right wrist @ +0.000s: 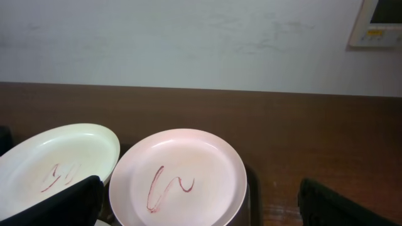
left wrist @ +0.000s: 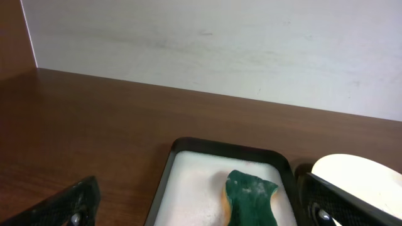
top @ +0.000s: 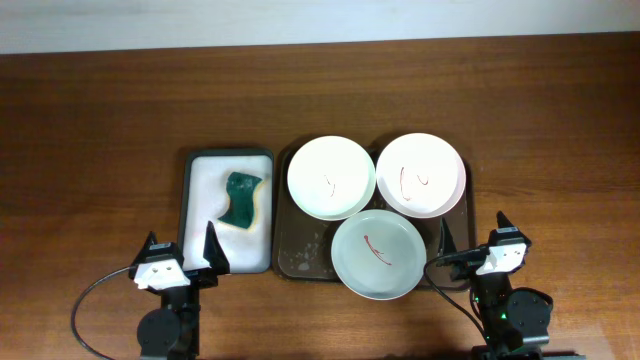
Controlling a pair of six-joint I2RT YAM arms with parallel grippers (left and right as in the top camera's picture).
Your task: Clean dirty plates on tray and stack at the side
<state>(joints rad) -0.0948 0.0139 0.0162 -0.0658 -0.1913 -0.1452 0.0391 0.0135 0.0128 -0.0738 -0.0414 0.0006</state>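
At the near edge of the desk the left hand hangs spread and empty. The step in hand is probably fetching the green sponge from the white tray, best pinched across its narrow waist with the fingers clear of the rim. Further right, three red-smeared plates lie close together on the dark tray, where the right hand, also spread and empty, could steady whichever plate is wiped.

The wooden table bears a dark tray and, seemingly touching it, a white tray
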